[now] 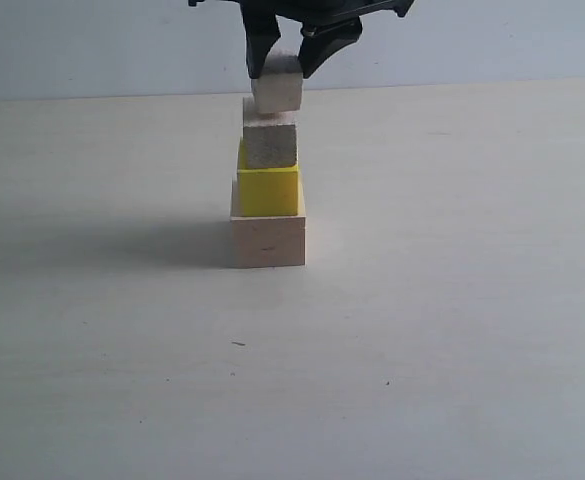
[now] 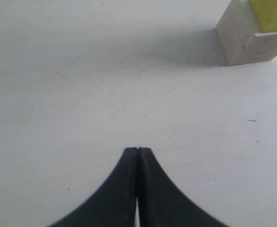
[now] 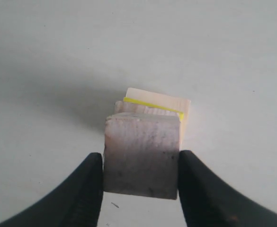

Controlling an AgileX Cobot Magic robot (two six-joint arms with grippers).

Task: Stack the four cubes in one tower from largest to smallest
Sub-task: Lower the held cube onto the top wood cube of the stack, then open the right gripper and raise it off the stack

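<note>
Right wrist view, greyish cube (image 3: 142,153) gripped between right pincer (image 3: 140,163), above stacked cubes (image 3: 164,102).

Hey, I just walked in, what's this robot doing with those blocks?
It is stacking cubes by size. Three are already stacked: the large pale wood cube at the bottom, the yellow cube on it, then a smaller wood cube. The right gripper holds the smallest cube in its jaws right at the top of the stack; whether it already rests there is hard to tell. The left gripper is shut, empty, off to the side above the table.
</note>
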